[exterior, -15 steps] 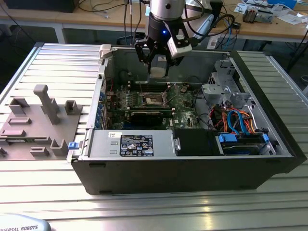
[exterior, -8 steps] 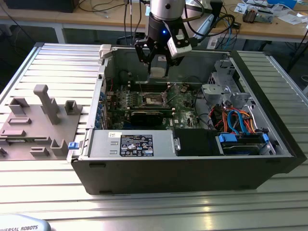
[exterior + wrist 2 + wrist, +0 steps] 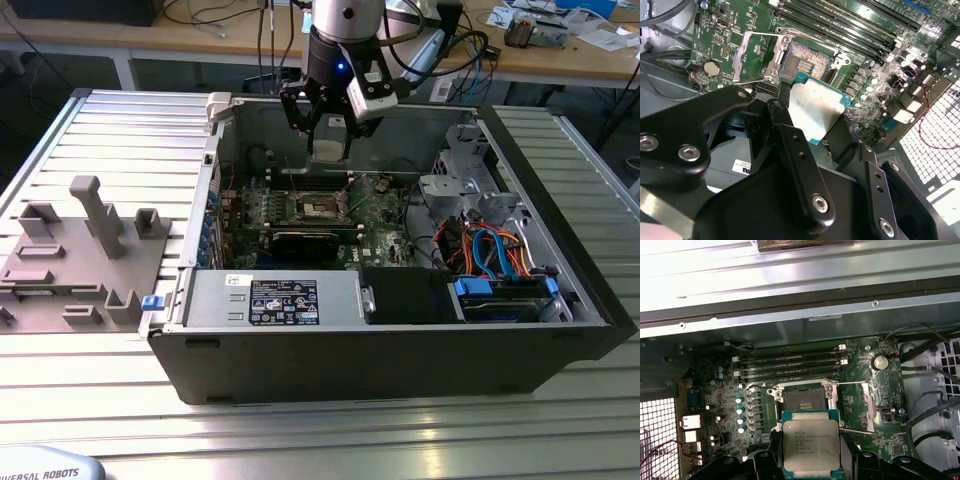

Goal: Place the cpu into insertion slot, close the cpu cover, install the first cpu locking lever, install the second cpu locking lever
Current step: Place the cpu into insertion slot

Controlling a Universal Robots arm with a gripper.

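Overhead, the claw (image 3: pixel 328 135) hangs inside the open computer case (image 3: pixel 400 340), with its two fingers closed on opposite edges of the chip (image 3: pixel 328 152). The chip is carried flat, metal face up, above the green circuit board (image 3: pixel 385 225) and apart from the socket (image 3: pixel 318 207); it is not yet seated.

The edge grip probably serves to keep the fingers off the chip's underside and to let it go down level. The cover (image 3: pixel 869 401) lies folded back to one side of the socket (image 3: pixel 802 397), and a thin wire lever (image 3: pixel 852 383) stands swung away. That appears to be why the socket's square opening is bare and ready to receive the chip.

The exterior view alone gives the height: a plain gap shows between chip and board. It also takes in the case walls and a grey holder block (image 3: pixel 90 250) on the slatted table (image 3: pixel 120 130) beside the case.

The first wrist view looks almost straight down, so the chip (image 3: pixel 811 445) and the socket appear as two squares with their sides near parallel, which is useful for judging alignment. The memory slots (image 3: pixel 790 365) and a coin battery (image 3: pixel 880 362) are also visible.

The second wrist view looks along the black fingers (image 3: pixel 795 150). It shows the chip (image 3: pixel 817 107) clamped between them, the socket's field of contacts (image 3: pixel 805 62) and the open cover (image 3: pixel 747 57) aslant.
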